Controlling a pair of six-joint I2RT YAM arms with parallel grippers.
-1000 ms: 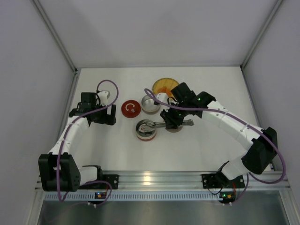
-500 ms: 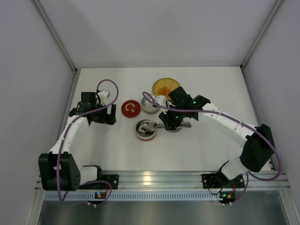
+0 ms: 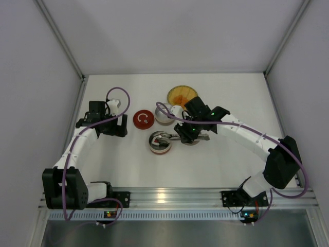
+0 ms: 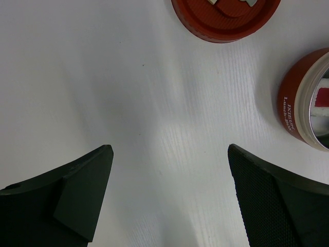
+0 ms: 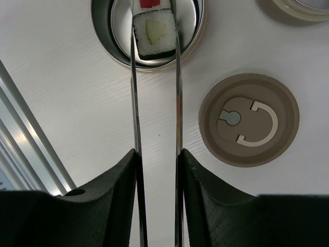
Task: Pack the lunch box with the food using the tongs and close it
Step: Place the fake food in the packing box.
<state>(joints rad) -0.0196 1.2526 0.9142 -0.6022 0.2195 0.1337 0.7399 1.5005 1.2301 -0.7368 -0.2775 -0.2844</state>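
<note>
Right gripper (image 5: 157, 154) moved down; tongs (image 5: 133, 103) hold white-and-black cube (image 5: 153, 35) over lunch box (image 5: 109, 50).

free: bare table (image 4: 77, 77) between jaws of left gripper (image 4: 168, 154) | blocked ahead: red lid (image 4: 226, 18); red lunch box (image 4: 295, 103) | tan lid (image 5: 249, 119) just beside tongs (image 5: 177, 103); steel tin (image 3: 164, 116) behind, gap seemingly narrow

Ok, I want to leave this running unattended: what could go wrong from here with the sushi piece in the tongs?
1. The sushi roll is pinched only at the very tips of the tongs held by the right gripper. A slight loosening could drop it early, perhaps onto the steel container rim.
2. A red-topped piece already lies inside, just beyond, so the roll may land tilted on it.
</note>
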